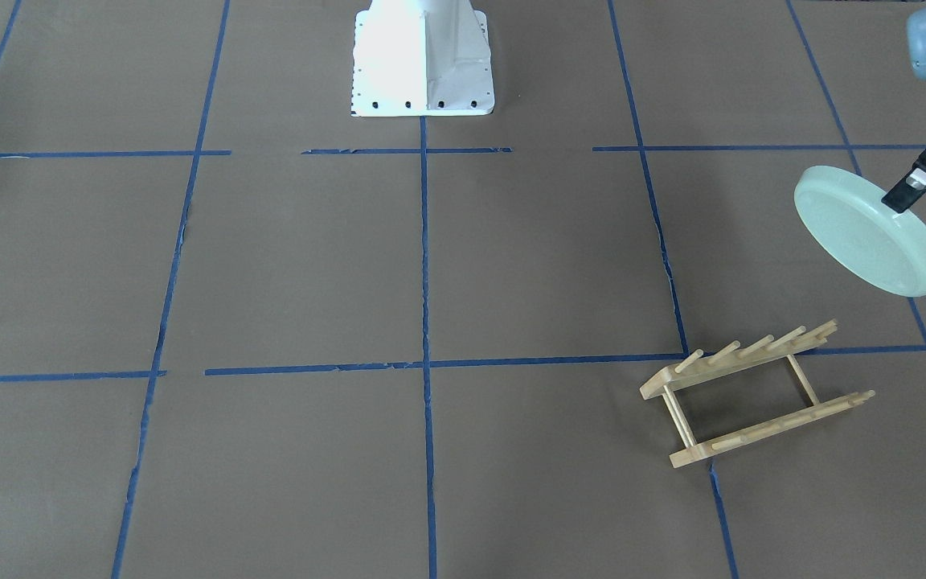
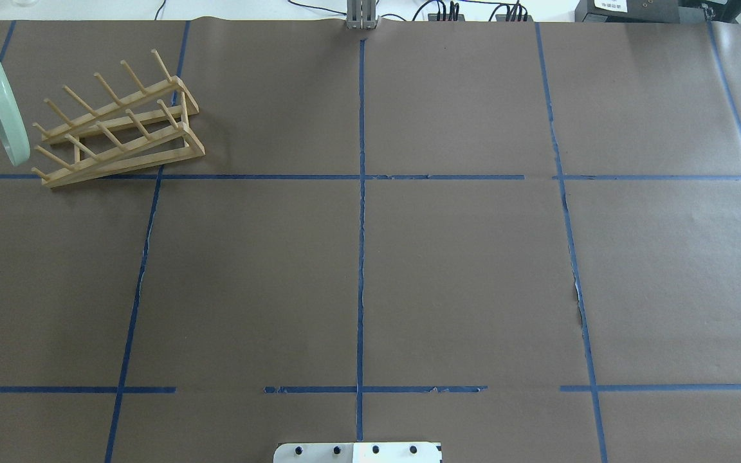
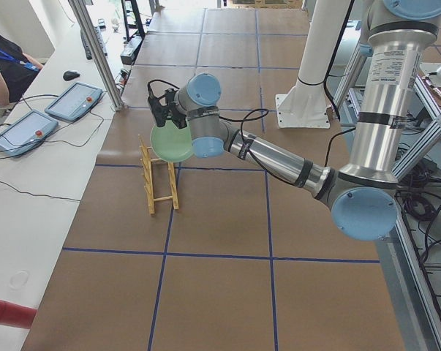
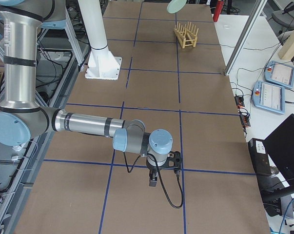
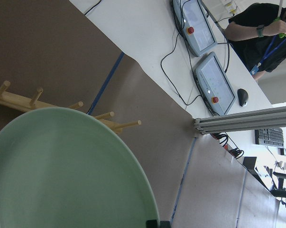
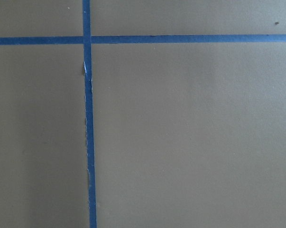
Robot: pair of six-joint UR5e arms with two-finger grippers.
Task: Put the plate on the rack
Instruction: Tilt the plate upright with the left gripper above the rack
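The pale mint-green plate (image 1: pixel 869 237) hangs tilted in the air, held by its rim in my left gripper (image 1: pixel 903 195), which is shut on it. The plate is beyond and to the outer side of the light-wood rack (image 1: pixel 752 392), apart from it. In the overhead view the plate (image 2: pixel 2 99) stands on edge at the far left, just left of the rack (image 2: pixel 116 128). The left wrist view shows the plate's face (image 5: pixel 62 171) with the rack's pegs (image 5: pixel 36 96) behind it. My right gripper (image 4: pixel 154 179) shows only in the exterior right view, low over the table; I cannot tell its state.
The white robot base (image 1: pixel 423 56) stands at the table's middle edge. Blue tape lines (image 1: pixel 425 322) grid the brown table. Past the rack's end are an aluminium post (image 5: pixel 247 121), two teach pendants (image 5: pixel 199 28) and a seated person (image 3: pixel 1 62).
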